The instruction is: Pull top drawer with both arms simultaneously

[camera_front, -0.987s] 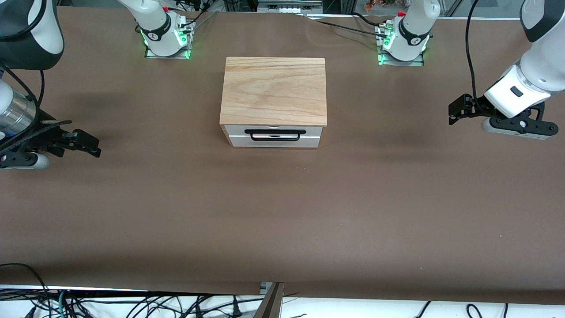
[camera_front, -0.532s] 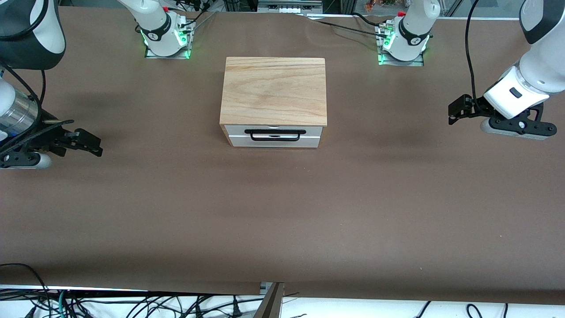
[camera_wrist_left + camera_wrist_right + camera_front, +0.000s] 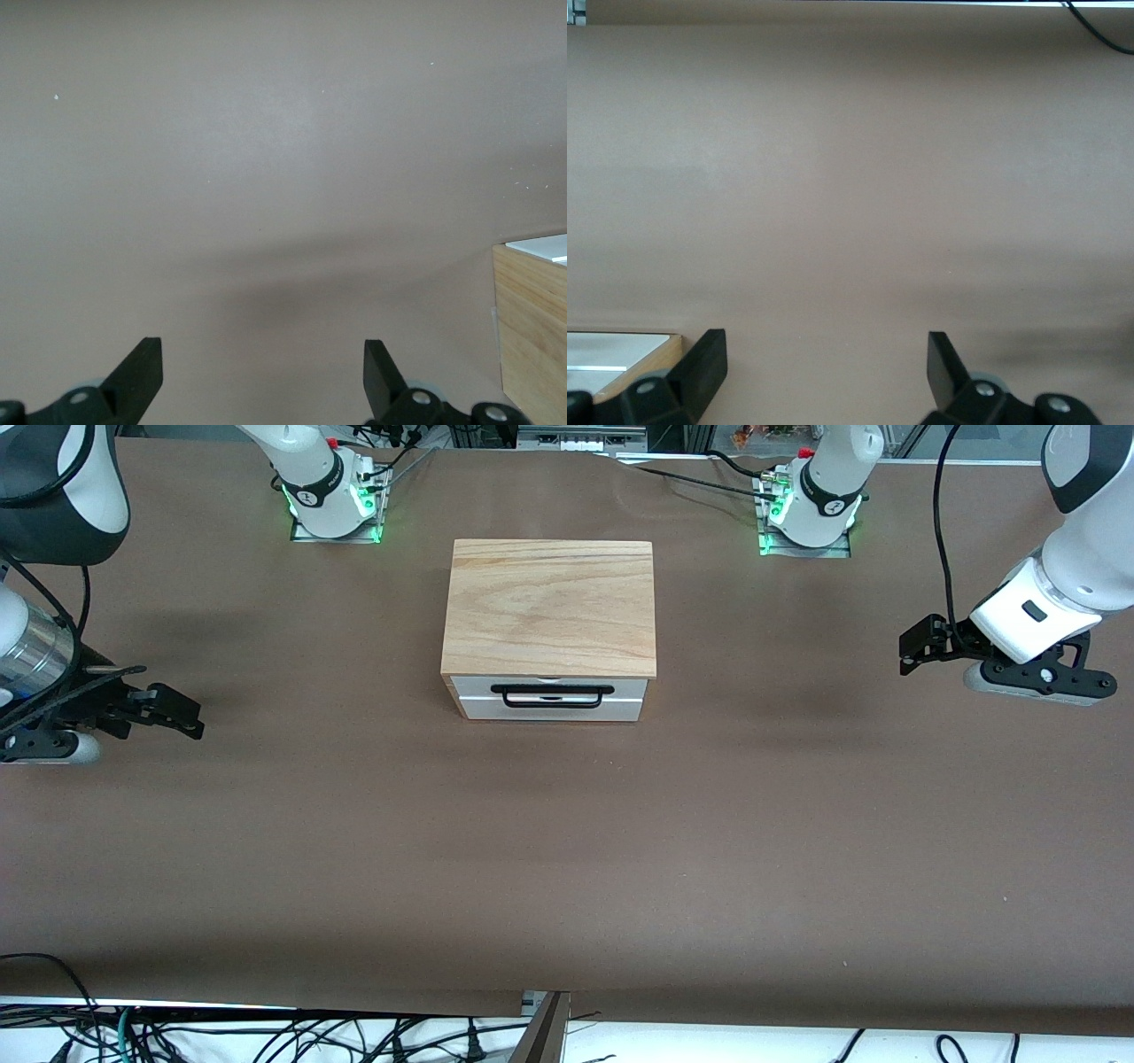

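The top drawer's white front panel (image 3: 620,700) with its thin black bar handle (image 3: 553,689) is shut, flush under the cabinet's light-wood top slab (image 3: 549,607) at the table's middle. My left gripper (image 3: 911,646) hangs open and empty over the bare table toward the left arm's end, well apart from the cabinet. In the left wrist view (image 3: 261,376) a cabinet corner (image 3: 532,336) shows at the edge. My right gripper (image 3: 184,716) hangs open and empty toward the right arm's end. In the right wrist view (image 3: 824,372) a cabinet corner (image 3: 651,352) shows.
The brown table cover (image 3: 567,850) stretches wide around the cabinet. The two arm bases (image 3: 332,500) (image 3: 811,509) with green lights stand farther from the front camera than the cabinet. Cables (image 3: 221,1036) hang below the table's near edge.
Both grippers have shifted only very slightly. The drawer and cabinet have not moved.
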Controlling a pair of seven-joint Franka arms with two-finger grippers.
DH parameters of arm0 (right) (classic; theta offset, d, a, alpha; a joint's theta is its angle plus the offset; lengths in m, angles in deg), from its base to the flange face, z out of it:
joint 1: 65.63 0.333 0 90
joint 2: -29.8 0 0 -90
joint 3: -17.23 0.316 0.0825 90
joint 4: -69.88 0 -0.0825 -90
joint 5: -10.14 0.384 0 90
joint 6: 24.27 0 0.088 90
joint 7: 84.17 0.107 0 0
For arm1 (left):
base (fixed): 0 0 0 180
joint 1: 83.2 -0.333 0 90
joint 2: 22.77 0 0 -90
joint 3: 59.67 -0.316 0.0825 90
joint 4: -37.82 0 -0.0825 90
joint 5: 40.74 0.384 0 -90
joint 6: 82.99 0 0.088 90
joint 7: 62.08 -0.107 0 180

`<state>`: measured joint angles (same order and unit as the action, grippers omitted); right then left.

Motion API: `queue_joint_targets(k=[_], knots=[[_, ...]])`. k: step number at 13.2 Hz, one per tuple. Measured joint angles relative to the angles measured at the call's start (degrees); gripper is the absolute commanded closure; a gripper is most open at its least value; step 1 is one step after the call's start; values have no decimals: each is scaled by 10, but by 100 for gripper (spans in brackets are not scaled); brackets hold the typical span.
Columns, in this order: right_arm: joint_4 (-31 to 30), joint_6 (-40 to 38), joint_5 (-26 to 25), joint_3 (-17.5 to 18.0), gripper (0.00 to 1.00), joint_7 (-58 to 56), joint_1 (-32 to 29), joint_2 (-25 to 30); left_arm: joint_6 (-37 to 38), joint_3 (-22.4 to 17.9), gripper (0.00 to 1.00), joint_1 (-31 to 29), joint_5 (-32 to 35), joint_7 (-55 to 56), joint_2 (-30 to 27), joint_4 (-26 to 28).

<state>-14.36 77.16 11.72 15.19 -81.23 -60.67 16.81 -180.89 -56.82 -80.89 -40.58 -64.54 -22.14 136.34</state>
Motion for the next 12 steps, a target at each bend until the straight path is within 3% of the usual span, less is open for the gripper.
queue_joint_targets(k=[12], knots=[[0, -1, -1, 0, 0, 0, 5, 0, 10, 6, 0, 1, -1, 0, 0, 1]])
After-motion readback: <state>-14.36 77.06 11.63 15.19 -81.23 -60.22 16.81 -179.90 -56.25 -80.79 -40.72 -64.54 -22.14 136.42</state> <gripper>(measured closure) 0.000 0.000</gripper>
